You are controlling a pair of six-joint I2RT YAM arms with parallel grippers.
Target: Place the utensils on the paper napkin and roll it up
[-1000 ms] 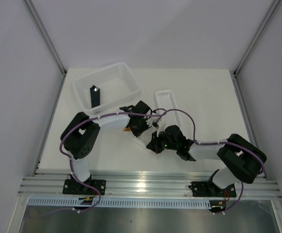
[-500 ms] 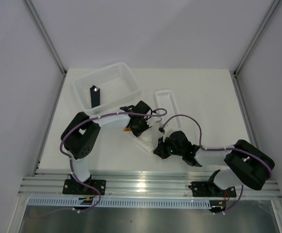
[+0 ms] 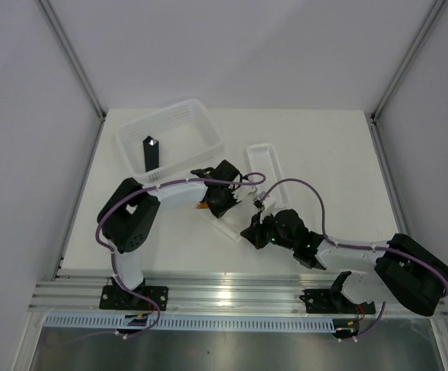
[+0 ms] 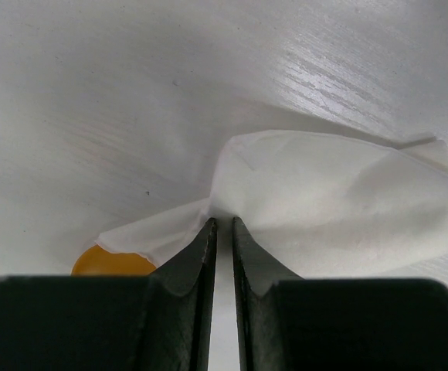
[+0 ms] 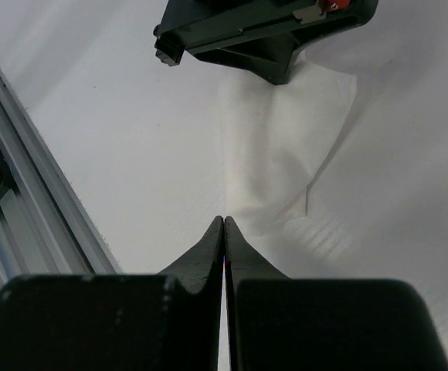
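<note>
The paper napkin (image 4: 332, 209) lies folded into a narrow bundle (image 3: 231, 226) on the white table. My left gripper (image 4: 222, 222) has its jaws nearly together on a fold of the napkin, whose creases gather at the tips. An orange rounded end of one of the utensils (image 4: 112, 263) peeks from under the napkin's edge and shows as an orange speck (image 3: 201, 206) beside the left wrist; the rest of the utensils are hidden. My right gripper (image 5: 224, 220) is shut and empty, just short of the napkin's near end (image 5: 274, 154). The left gripper (image 5: 282, 76) presses on its far end.
A large white slotted basket (image 3: 164, 113) at the back left holds a black upright block (image 3: 151, 154). A narrow white ribbed tray (image 3: 266, 158) lies behind the grippers. The metal rail (image 3: 232, 290) runs along the near edge, close to the right gripper.
The right arm has risen a little, with the folded napkin still in view between the grippers. The left gripper has stayed put on the napkin.
</note>
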